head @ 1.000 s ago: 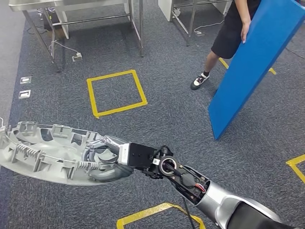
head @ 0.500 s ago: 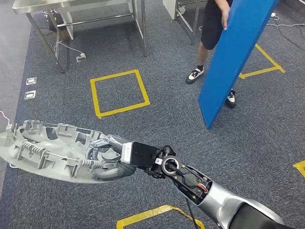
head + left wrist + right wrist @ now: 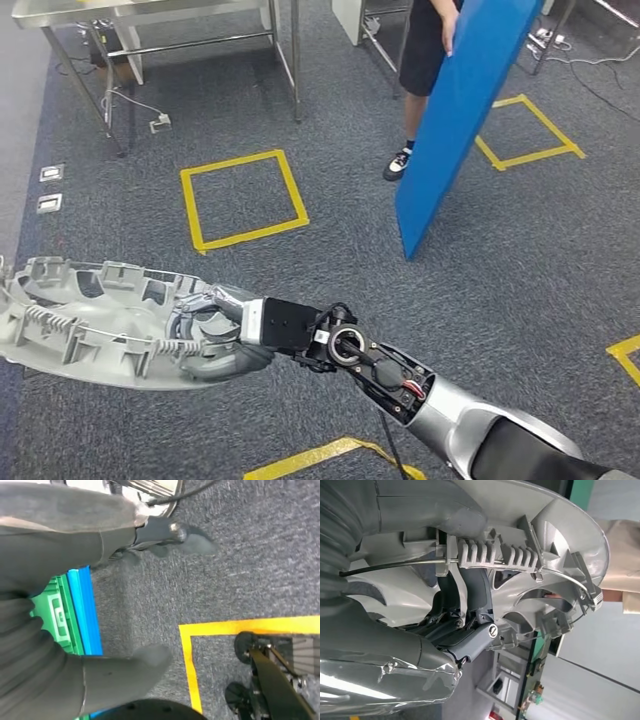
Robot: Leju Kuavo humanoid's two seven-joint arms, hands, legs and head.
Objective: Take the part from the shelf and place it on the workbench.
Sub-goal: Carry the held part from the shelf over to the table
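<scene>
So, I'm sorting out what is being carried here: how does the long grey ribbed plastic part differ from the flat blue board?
The grey ribbed plastic part is moulded with ribs and openings; the flat blue board is smooth and plain. The part lies near level, gripped by the robot's right hand; the board leans steeply, held by a person. Both are long; only the part is held off the carpet.

No readable text, labels, brands or numbers on anything in view.

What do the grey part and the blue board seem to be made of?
The grey part, gripped by the right hand, looks like matt moulded plastic: thin ribs, clips and cut-outs. The blue board looks like smooth rigid plastic or foam with even colour; I cannot tell which.
</scene>
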